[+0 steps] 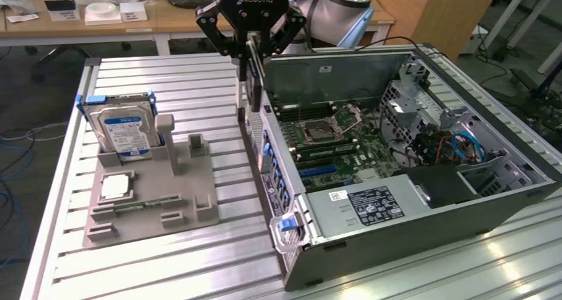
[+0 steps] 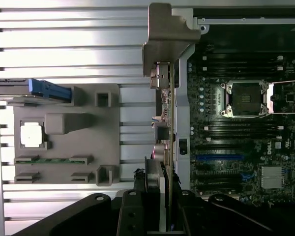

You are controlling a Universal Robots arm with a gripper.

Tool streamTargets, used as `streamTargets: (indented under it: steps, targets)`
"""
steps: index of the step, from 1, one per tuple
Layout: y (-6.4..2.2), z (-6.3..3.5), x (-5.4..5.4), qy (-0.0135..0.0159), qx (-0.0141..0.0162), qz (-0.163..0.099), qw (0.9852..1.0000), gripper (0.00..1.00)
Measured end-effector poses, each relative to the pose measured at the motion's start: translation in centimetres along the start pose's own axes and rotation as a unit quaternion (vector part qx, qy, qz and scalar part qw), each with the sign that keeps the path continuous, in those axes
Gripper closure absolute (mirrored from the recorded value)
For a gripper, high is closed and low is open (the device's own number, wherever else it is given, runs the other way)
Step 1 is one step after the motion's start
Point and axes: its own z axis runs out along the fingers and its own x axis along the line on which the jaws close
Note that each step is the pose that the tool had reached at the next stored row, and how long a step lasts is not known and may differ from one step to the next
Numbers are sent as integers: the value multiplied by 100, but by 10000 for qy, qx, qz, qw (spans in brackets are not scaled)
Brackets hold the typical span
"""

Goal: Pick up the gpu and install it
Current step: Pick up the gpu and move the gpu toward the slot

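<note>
Exterior view, upper centre of frame: black gripper (image 1: 253, 49) hangs fingers-down, pinching the gpu (image 1: 254, 83) between its two fingers. The card is upright and edge-on, a thin dark strip. Its lower end is level with the rim of the open computer case (image 1: 491, 201) on the exterior view's left side of that case; contact with the rim cannot be told. The motherboard (image 1: 330, 132) lies exposed inside, with the blue slot (image 1: 320, 170) bare. On the exterior view's left, on the ribbed aluminium table (image 1: 176, 76), sits the grey fixture (image 1: 197, 188) with a blue-labelled hard drive (image 1: 123, 132) standing in it, a processor chip (image 1: 116, 187) lying flat and a green memory stick (image 1: 141, 204) beside it. The wrist view looks down the length of the card: gpu (image 2: 164, 123) runs out from the gripper (image 2: 162, 189), ending in a silver bracket (image 2: 169, 29). It lies over the case wall, between fixture (image 2: 108, 142) and motherboard (image 2: 246, 128), apart from the blue slot (image 2: 221, 158).
</note>
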Motion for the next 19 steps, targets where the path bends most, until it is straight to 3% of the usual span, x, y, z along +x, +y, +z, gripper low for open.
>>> streamTargets:
  steps: [6,10,19]
  targets:
    - [3,0,-89,0,-2,0,10000,72]
    - [12,0,-318,0,-4,-1,10000,72]
    - [17,0,-448,1,-5,-19,10000,72]
